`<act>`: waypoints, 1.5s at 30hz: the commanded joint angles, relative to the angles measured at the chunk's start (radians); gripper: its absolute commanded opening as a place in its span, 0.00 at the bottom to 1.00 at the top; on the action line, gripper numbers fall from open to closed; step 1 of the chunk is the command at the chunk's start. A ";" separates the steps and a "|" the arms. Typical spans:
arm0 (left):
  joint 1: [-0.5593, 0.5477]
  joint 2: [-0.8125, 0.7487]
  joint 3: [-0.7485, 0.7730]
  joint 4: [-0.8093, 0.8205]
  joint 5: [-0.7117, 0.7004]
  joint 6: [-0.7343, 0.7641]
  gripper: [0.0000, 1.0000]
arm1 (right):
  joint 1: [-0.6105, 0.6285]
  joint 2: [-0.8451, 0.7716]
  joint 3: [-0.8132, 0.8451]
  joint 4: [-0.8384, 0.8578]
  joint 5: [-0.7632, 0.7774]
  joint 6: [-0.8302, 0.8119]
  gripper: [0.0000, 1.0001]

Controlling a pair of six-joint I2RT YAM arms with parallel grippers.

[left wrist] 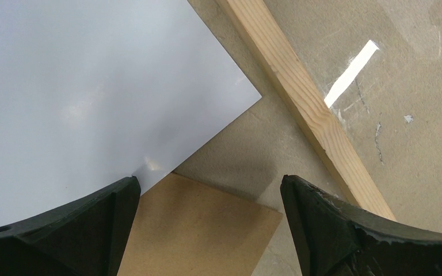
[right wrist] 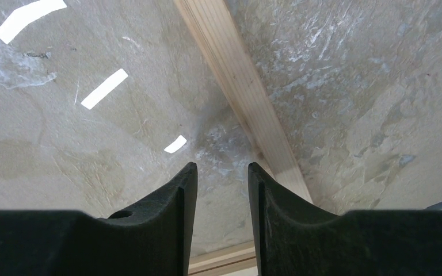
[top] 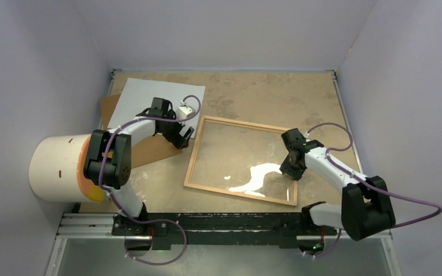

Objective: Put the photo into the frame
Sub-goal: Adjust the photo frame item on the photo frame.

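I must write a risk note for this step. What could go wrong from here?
1. The photo lies white side up, flat on the brown board; the open left end effector over its corner may pinch both, or crease the corner.
2. The right end effector hangs over the glass by the frame rail and may scratch it or shift the frame.

Lying flat mid-tabletop (top: 236, 92): the frame (top: 195, 150). To its left, the photo (top: 144, 98) face down, overlapping a backing board (top: 149, 150). Further left, at the edge, 1 cylinder (top: 54, 167).
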 commanded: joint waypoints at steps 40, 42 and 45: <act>-0.019 -0.019 -0.038 -0.105 0.063 -0.019 1.00 | -0.214 0.126 0.190 0.121 -0.162 -0.218 0.50; -0.020 -0.011 -0.039 -0.101 0.060 -0.017 1.00 | -0.214 0.140 0.185 0.124 -0.156 -0.218 0.49; -0.021 -0.003 -0.040 -0.095 0.059 -0.018 1.00 | -0.215 0.150 0.185 0.122 -0.121 -0.209 0.48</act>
